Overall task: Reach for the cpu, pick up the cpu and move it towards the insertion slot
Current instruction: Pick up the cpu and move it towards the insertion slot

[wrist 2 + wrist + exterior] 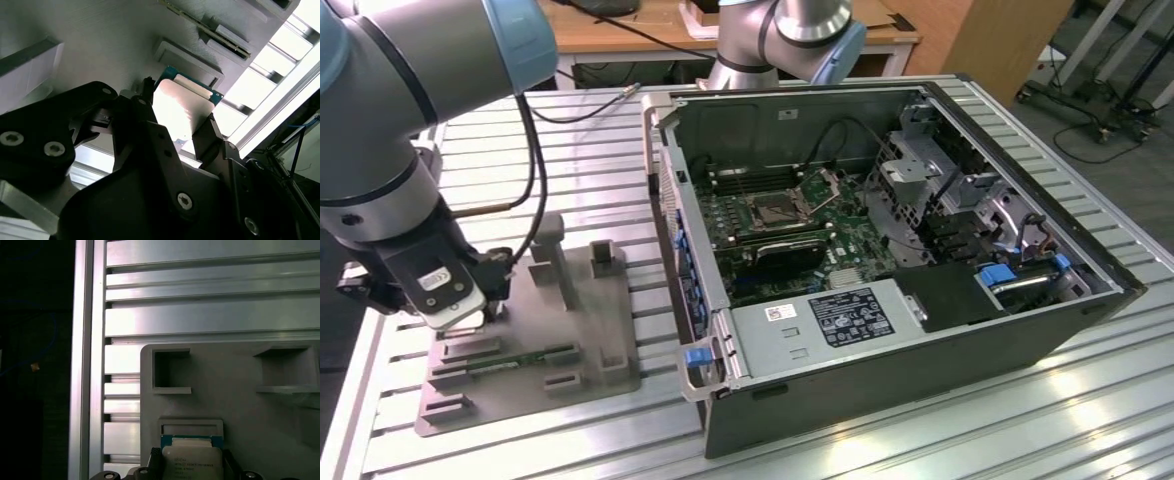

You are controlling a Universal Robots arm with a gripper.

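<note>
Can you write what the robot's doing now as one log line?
tool: shut on cpu | where: over tray | slot: not reached

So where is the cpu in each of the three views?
Exterior view: hidden under the gripper, over the grey tray.
Second wrist view: the cpu sits between the fingers, before the tray's square recess.
First wrist view: the cpu, before that same recess.
Shared landmark: the grey tray.

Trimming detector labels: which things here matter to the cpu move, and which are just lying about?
Job:
silvery square cpu, gripped by black gripper
silver metal-framed insertion slot

Lying about:
long green memory stick
grey plastic tray
slatted aluminium table
</note>
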